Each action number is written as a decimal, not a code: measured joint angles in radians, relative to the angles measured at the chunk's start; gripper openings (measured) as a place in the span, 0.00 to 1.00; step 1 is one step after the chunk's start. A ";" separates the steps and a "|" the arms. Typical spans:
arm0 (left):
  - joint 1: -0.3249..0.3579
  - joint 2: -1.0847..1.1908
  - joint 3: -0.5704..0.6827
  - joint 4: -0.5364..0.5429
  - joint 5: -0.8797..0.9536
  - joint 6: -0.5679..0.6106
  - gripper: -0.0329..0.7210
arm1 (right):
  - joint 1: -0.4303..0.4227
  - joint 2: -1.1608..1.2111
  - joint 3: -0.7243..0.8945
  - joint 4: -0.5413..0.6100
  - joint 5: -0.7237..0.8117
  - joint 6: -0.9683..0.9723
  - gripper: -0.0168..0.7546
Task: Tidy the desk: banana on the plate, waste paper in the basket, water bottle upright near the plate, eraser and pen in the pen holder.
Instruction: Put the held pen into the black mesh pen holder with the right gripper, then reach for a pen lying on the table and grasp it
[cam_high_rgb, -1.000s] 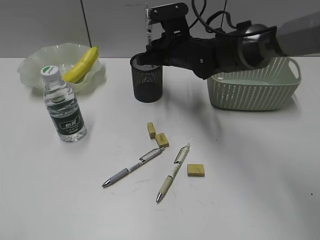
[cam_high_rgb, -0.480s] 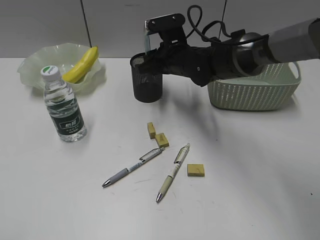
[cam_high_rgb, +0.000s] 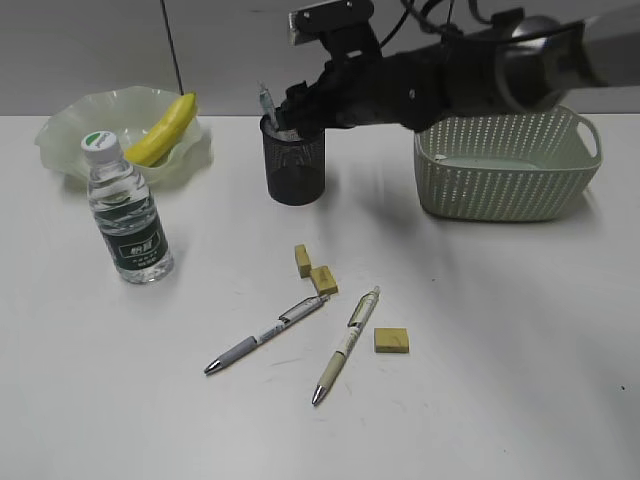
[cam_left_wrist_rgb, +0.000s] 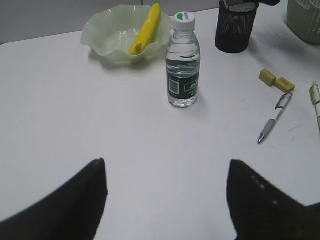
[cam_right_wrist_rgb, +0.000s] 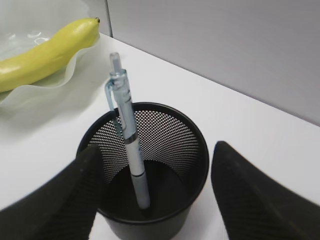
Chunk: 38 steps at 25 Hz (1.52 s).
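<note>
banana (cam_high_rgb: 165, 128) on plate (cam_high_rgb: 70, 125), water bottle (cam_high_rgb: 126, 212) upright beside it, one pen (cam_right_wrist_rgb: 128, 142) in pen holder (cam_high_rgb: 295, 160); right gripper (cam_right_wrist_rgb: 155, 195) released, left gripper (cam_left_wrist_rgb: 167, 200) spread empty; two pens (cam_high_rgb: 268, 334) and three erasers (cam_high_rgb: 392, 340) remain on desk (cam_high_rgb: 500, 350)

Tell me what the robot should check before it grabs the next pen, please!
1. Right pincer open and empty: ok, its fingers are spread on either side of the pen holder.
2. First pen dropped in the holder: ok, it leans inside against the rim, not gripped.
3. Pens left on the desk: not ok, a grey pen and a pale pen lie flat.
4. Erasers put away: not ok, three yellowish erasers lie on the desk.
5. Banana on the plate, water bottle upright beside it: ok.
6. Waste paper in the basket: cannot tell, no paper shows.
</note>
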 joint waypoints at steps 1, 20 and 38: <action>0.000 0.000 0.000 0.000 0.000 0.000 0.79 | 0.000 -0.031 0.000 -0.012 0.053 0.000 0.72; 0.000 0.000 0.000 -0.002 0.000 0.000 0.79 | 0.002 -0.730 0.265 0.000 0.914 -0.037 0.72; 0.000 0.000 -0.024 -0.004 -0.081 0.025 0.79 | 0.003 -1.814 1.002 0.013 0.977 -0.039 0.72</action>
